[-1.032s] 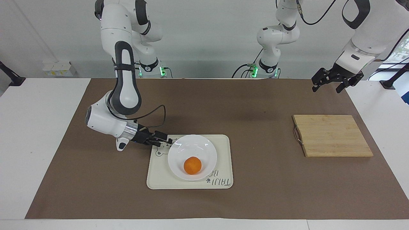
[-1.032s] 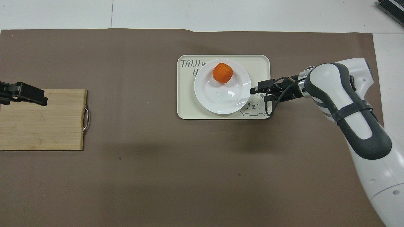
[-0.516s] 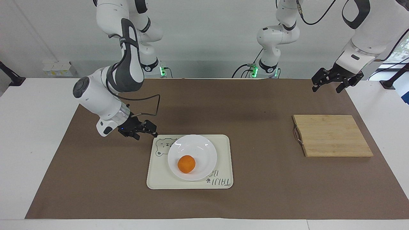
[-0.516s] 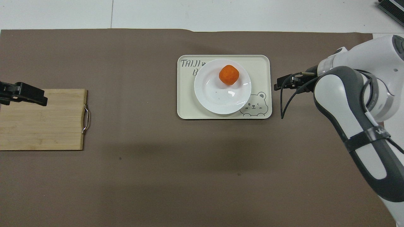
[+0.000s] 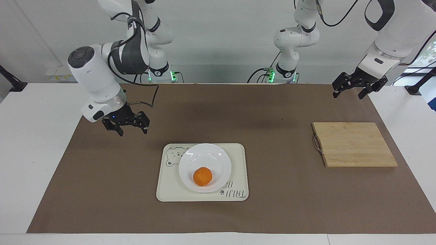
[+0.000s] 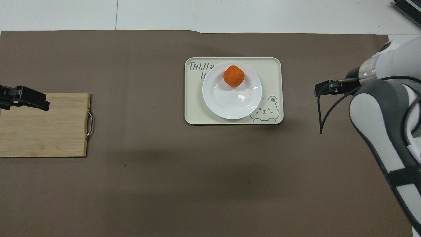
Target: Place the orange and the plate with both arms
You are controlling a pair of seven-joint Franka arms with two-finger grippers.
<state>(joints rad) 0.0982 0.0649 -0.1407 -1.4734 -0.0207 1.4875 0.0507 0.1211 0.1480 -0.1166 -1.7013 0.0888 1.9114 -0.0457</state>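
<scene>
Orange (image 5: 202, 177) sits on the plate (image 5: 218, 160) on the tray (image 5: 238, 153). Facing view alone shows right tool (image 5: 129, 127) and left tool (image 5: 352, 89) both spread wide, empty.

Right claw (image 5: 130, 128) is off the plate (image 5: 218, 157) rim now, lifted & pulled back toward right arm's end of bench, hanging open over bare brown mat (image 5: 102, 177). Orange (image 5: 202, 177) has rolled slightly inside plate.
</scene>
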